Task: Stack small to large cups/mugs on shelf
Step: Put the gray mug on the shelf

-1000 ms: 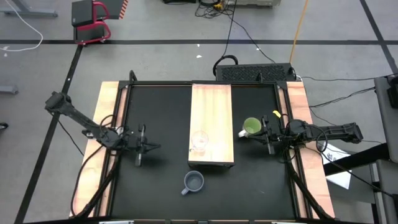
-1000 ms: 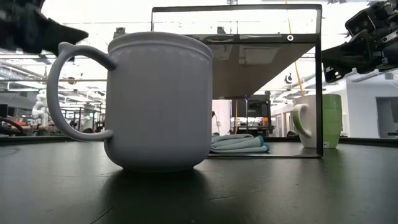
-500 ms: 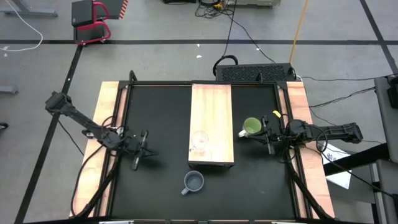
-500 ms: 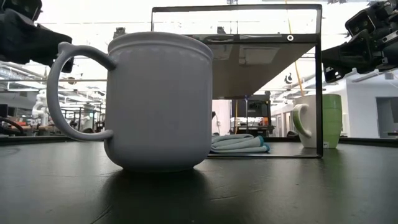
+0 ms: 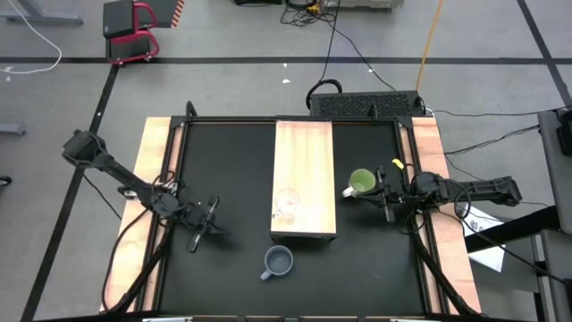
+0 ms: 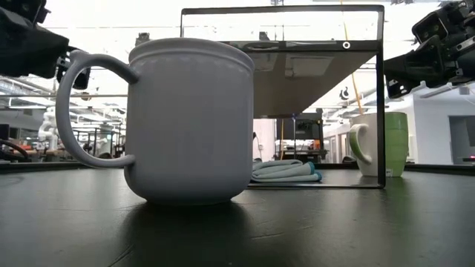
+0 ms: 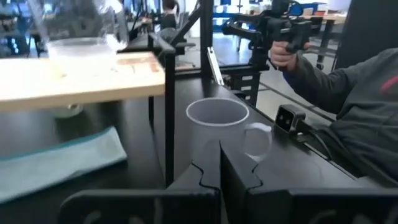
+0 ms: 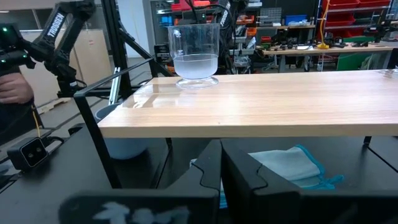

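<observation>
1. Your left end effector [image 5: 204, 227] hangs over the black surface [image 5: 232, 161], left of the shelf [image 5: 304, 179] and well apart from it. Its fingers [image 7: 208, 177] sit pressed together and hold nothing, as the left wrist view shows.
2. That end effector faces the grey mug [image 7: 217, 134], which stands upright on the surface just off the shelf's near end, handle toward the left and the near edge; from above the grey mug [image 5: 279, 261] is seen apart from the shelf.
3. The glass [image 5: 287, 203] stands upright on top of the shelf, near that same end; the right wrist view shows the glass [image 8: 194, 55] holding clear liquid and close to the shelf edge.
4. The green mug [image 5: 362, 183] stands upright on the surface right of the shelf, its pale handle toward the shelf. In the low view the green mug [image 6: 382, 144] shows past the shelf's black frame leg.
5. Your right end effector [image 5: 386, 201] rests just beside the green mug on its outer side, not touching it. Its fingers [image 8: 211, 168] are closed together and empty.
6. A pale teal-edged cloth [image 8: 286, 165] lies on the surface under the shelf.
7. A person's hand [image 7: 286, 56] holds a controller beyond the surface.
</observation>
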`<state>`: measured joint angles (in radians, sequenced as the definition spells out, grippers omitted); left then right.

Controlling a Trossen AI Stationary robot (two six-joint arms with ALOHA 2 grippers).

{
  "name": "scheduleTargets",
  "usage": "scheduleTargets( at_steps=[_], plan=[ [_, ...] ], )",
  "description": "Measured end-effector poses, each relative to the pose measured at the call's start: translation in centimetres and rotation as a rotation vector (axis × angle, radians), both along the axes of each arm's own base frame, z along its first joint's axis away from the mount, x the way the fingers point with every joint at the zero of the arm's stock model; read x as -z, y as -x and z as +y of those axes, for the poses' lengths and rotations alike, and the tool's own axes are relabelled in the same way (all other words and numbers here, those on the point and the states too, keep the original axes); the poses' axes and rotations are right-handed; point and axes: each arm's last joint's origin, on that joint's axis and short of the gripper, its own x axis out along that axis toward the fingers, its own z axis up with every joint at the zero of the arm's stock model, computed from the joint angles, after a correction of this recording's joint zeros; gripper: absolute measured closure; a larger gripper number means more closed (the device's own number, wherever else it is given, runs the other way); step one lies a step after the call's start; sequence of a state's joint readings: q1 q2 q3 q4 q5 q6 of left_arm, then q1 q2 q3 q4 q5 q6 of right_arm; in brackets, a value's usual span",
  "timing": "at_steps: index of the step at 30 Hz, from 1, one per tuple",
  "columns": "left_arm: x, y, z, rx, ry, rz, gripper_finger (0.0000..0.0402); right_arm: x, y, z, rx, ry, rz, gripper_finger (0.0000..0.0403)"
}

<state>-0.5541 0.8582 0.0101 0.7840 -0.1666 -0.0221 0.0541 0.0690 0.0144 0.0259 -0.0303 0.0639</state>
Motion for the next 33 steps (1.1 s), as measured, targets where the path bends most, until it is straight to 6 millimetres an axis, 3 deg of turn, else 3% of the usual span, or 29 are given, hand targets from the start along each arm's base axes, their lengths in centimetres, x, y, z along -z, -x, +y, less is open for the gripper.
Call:
scheduleTargets(
  at_steps=[6, 12, 18, 26, 33],
  plan=[
    [0.2, -1.0, -0.6, 0.012, -0.018, -0.026, 0.0401, 0.0, 0.0, 0.0, 0.000, -0.002, 0.000, 0.0403],
    [-0.5, -3.8, -2.4, 0.015, -0.056, 0.017, 0.0401, 0.0, 0.0, 0.0, 0.000, -0.001, -0.002, 0.0403],
    [-1.5, -5.9, -3.8, 0.078, -0.189, -0.049, 0.0401, 0.0, 0.0, 0.0, 0.000, -0.003, -0.001, 0.0403],
    [-3.1, -6.9, -4.3, 0.047, -0.041, -0.043, 0.0401, 0.0, 0.0, 0.0, 0.000, -0.001, -0.002, 0.0403],
    [-4.0, -9.4, -5.6, 0.014, 0.060, 0.050, 0.0401, 0.0, 0.0, 0.0, 0.000, -0.002, -0.001, 0.0403]
  ],
)
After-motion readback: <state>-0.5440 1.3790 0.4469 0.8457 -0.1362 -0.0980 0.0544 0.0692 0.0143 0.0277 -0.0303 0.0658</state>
